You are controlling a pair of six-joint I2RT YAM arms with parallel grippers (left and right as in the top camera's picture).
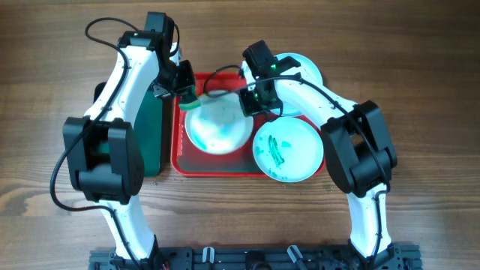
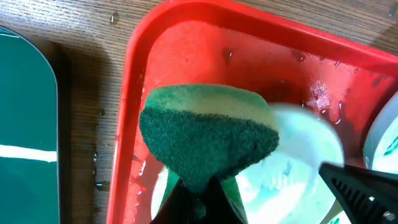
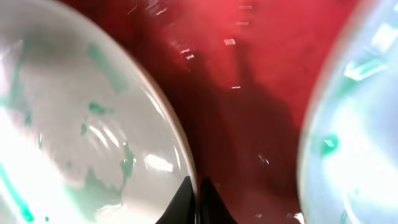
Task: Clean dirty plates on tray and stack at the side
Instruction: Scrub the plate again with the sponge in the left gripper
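Observation:
The red tray (image 1: 182,161) holds a white plate (image 1: 217,129) with pale green smears, tilted up. My right gripper (image 1: 251,101) is shut on that plate's right rim; the rim sits between the fingertips in the right wrist view (image 3: 196,193). My left gripper (image 1: 182,91) is shut on a green sponge (image 2: 208,140), which is held above the plate's upper left edge (image 2: 298,149). A turquoise-rimmed plate (image 1: 289,150) with green streaks lies on the tray's right end. A second turquoise plate (image 1: 304,69) lies behind the right arm.
A dark green tray (image 1: 150,135) lies left of the red tray, also seen in the left wrist view (image 2: 25,118). Water drops wet the wooden table (image 2: 99,180) and the red tray floor (image 3: 249,74).

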